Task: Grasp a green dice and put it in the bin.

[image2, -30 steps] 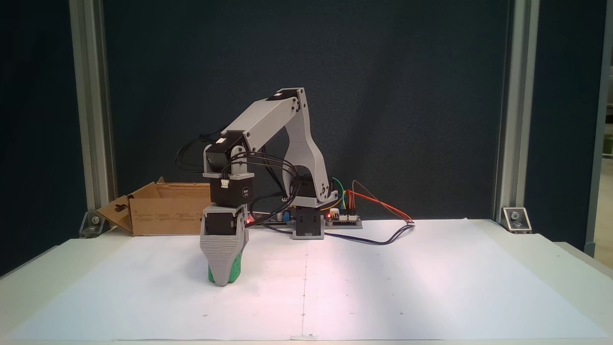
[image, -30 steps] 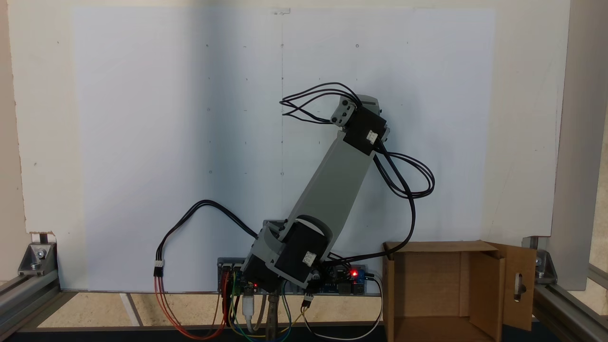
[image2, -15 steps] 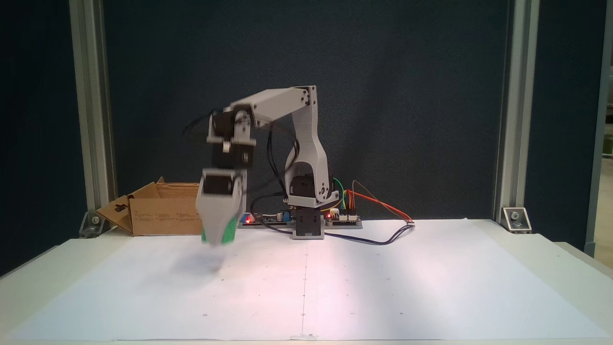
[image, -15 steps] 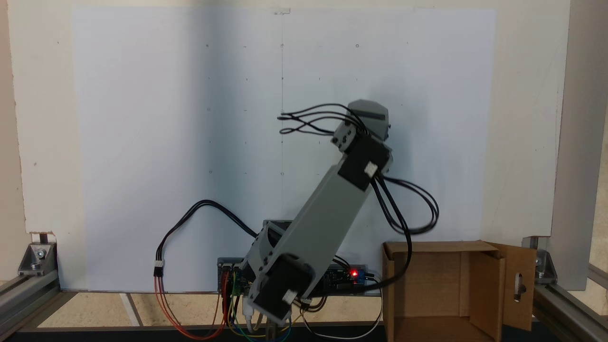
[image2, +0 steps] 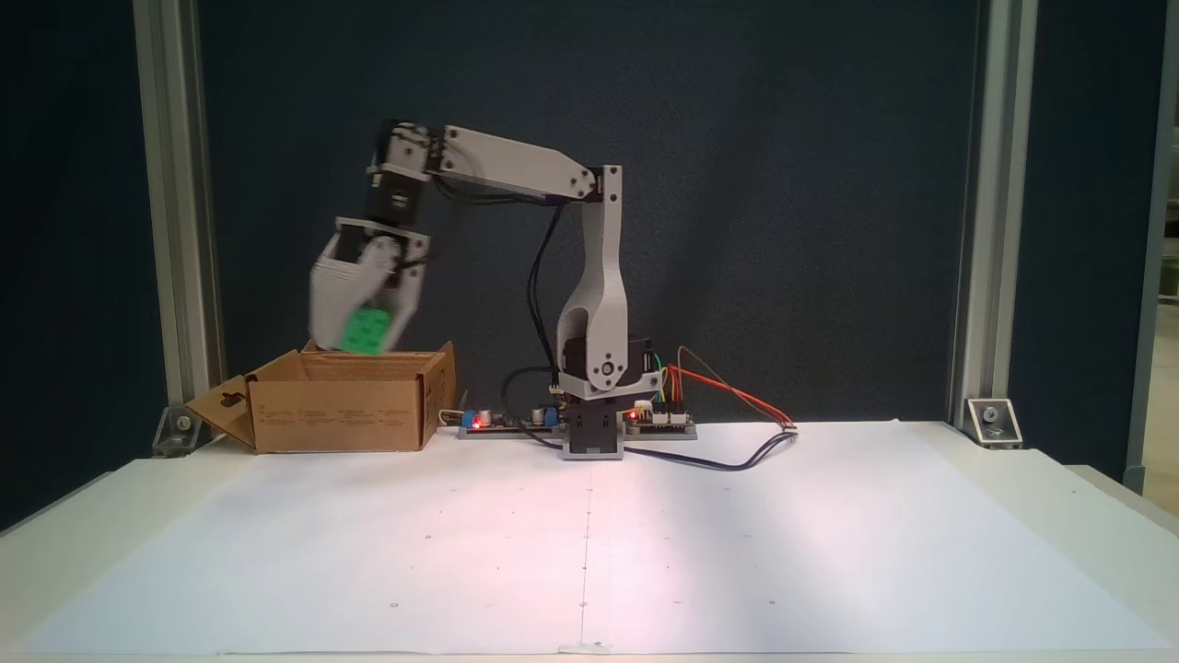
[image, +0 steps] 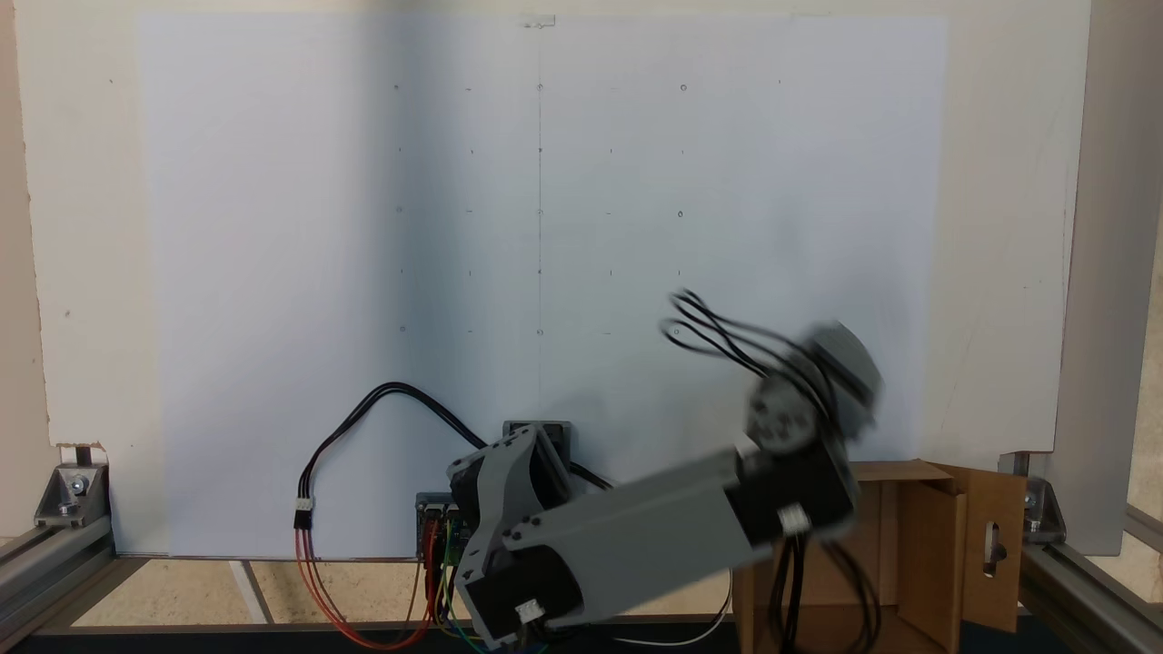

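stage: carry nearly done | gripper [image2: 361, 333] clamped on green dice [image2: 366, 331], held aloft not yet over open top of bin [image2: 341, 416] | pickup done | left: move over bin, release | motion blur, exact alignment unclear

green dice [image2: 366, 331]: small bright green cube, pips faintly visible, blurred, held aloft in the hand [image2: 355, 333], in front of box | bin [image2: 341, 414]: brown cardboard box, flaps open, slotted side flap [image: 995, 545], upright on surface
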